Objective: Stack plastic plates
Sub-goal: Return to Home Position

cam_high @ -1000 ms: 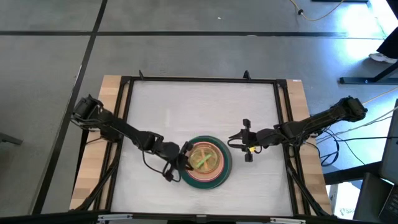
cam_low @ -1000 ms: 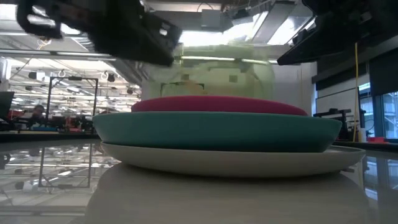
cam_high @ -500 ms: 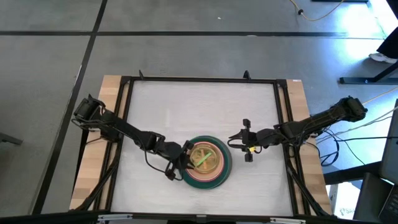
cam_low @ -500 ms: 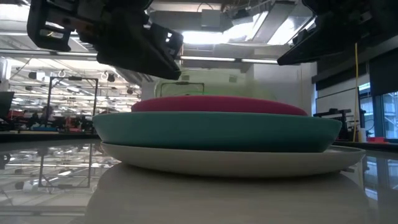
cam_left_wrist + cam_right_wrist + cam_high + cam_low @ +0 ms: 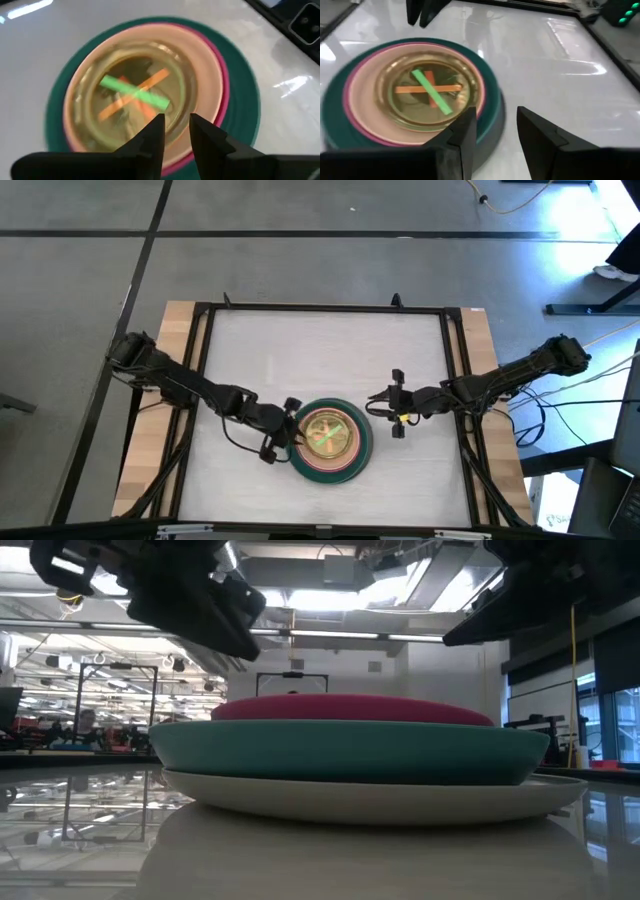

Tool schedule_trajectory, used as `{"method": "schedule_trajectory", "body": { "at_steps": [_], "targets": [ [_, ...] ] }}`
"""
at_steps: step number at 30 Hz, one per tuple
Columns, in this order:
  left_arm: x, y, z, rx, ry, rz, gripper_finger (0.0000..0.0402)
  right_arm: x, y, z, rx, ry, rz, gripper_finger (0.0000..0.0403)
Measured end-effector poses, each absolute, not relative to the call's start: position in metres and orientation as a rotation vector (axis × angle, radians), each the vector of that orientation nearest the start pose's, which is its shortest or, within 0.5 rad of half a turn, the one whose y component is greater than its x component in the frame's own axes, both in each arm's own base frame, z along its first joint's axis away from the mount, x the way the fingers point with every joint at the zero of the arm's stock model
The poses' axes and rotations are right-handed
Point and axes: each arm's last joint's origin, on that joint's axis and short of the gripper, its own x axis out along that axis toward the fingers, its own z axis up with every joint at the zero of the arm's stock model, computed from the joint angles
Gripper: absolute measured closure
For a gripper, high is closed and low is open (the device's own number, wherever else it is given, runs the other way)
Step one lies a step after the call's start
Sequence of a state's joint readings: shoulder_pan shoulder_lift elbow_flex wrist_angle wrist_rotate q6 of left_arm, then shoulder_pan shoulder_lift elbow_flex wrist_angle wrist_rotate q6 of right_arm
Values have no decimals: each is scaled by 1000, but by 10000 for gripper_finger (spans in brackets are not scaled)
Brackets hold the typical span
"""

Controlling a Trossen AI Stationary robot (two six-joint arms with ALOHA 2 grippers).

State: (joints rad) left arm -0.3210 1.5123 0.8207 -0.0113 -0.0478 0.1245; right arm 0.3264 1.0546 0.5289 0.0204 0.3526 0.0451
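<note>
The plastic plates stand in one stack [image 5: 331,438] near the table's near edge: a pale grey plate [image 5: 370,802] at the bottom, a dark green one [image 5: 350,750], a magenta one [image 5: 350,708], a peach one [image 5: 197,65], and small ones nested on top [image 5: 135,95], showing crossed orange and green streaks. My left gripper [image 5: 285,430] hovers open, with a narrow gap, just left of the stack [image 5: 176,122]. My right gripper [image 5: 398,408] waits open to the stack's right [image 5: 496,120].
A black frame [image 5: 320,308] borders the white table top, with wooden strips [image 5: 178,330] outside it. White surface lies on the far side of the stack [image 5: 320,360]. Beyond the table the low view shows a lit workshop [image 5: 90,710].
A translucent greenish plate held above the stack by my left gripper has come down into the stack and no longer shows over the magenta rim. My left gripper has let go and moved a little toward the table's far edge.
</note>
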Motion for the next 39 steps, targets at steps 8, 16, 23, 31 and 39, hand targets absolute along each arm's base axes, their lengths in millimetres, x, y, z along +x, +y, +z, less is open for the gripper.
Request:
{"method": "schedule_trajectory", "body": {
  "at_steps": [8, 16, 23, 31, 39],
  "targets": [
    [259, -81, 216, 264, 670, -209, 318, 202, 55, 221, -204, 463, -63, 270],
    [206, -46, 203, 211, 438, 44, 317, 196, 31, 224, -153, 471, -65, 274],
    [172, -23, 186, 116, 295, 148, 317, 181, 4, 199, -78, 396, -17, 333],
    [145, -5, 178, 59, 202, 275, 317, 151, -16, 188, -16, 307, -42, 399],
    [122, 11, 168, 44, 90, 379, 317, 125, -16, 183, 22, 159, -47, 394]
  ]
}}
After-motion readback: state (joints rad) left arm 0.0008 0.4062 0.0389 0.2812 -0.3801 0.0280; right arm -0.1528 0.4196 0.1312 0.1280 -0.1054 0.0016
